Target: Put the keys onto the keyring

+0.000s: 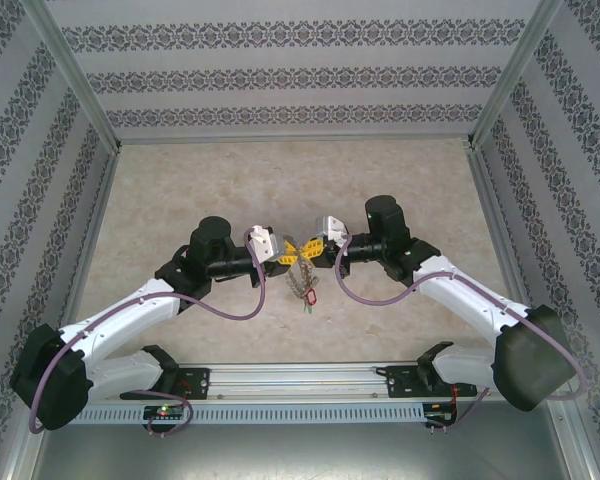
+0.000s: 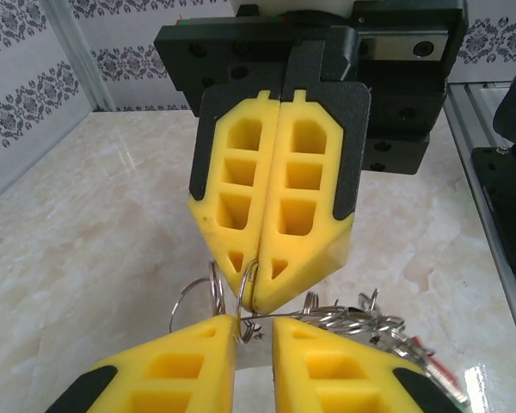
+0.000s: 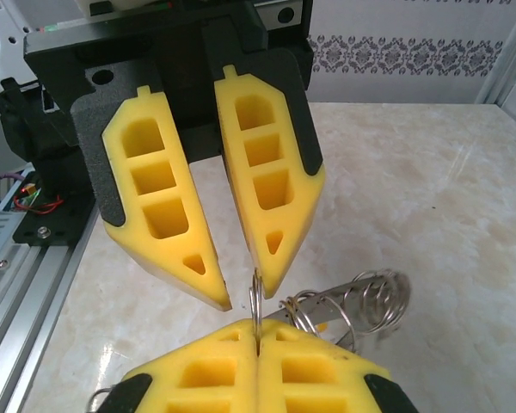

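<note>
Keyring (image 1: 305, 288) is sitting between your two grippers over the middle of the desk (image 1: 180, 190), a bit toward the near edge. Keys (image 2: 370, 323) and coloured tags are bunching under it; can't tell if the bunch is touching the desk. Right gripper (image 2: 254, 303) is clamping a thin silver loop of the keyring edge-on, fingers pressed together. Left gripper (image 3: 245, 294) is facing it tip to tip, fingers apart, wire running through the gap but nothing pinched. You're looking at the threading step, I'd judge: one side anchoring the ring, the other lining up. Next move is calling for the left fingers closing on a neighbouring loop or key without knocking the held wire, then feeding it along the coil, so fine alignment is mattering most. Writing: nothing readable; red tag (image 1: 312, 297) is too small, and no brand marks are showing on the grippers.
</note>
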{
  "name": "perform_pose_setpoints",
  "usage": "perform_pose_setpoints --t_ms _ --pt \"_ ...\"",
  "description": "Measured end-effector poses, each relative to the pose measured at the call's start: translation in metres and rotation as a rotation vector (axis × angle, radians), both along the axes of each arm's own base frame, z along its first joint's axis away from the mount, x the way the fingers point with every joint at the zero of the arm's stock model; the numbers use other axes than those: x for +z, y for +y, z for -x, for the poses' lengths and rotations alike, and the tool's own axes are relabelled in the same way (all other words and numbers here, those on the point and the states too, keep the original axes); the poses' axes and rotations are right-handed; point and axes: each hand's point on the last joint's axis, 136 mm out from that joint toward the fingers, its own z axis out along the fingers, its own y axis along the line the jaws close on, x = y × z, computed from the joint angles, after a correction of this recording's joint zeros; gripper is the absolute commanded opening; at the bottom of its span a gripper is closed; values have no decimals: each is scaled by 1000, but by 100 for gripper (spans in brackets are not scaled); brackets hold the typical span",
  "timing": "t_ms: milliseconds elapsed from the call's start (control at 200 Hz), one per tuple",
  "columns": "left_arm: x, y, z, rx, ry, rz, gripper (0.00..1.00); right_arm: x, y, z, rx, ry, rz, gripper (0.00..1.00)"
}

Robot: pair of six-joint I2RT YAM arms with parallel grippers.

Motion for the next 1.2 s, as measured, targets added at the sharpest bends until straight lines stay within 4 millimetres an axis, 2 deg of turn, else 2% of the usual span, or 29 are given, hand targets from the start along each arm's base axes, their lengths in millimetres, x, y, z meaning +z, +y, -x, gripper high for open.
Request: perform_pose_setpoints --t_ms 729,799,929,1059,1199 --pt "4 1 1 -1 -8 5 21 4 5 2 16 23 13 0" --pt "4 0 0 -1 -6 4 16 5 5 2 16 25 14 0" --pt "4 -1 -1 -4 -4 2 0 5 5 1 11 28 20 0" --pt "2 -1 -2 -1 -4 -2 0 3 4 0 3 32 28 0" --pt "2 1 -4 19 -15 -8 0 2 3 -3 -18 20 37 10"
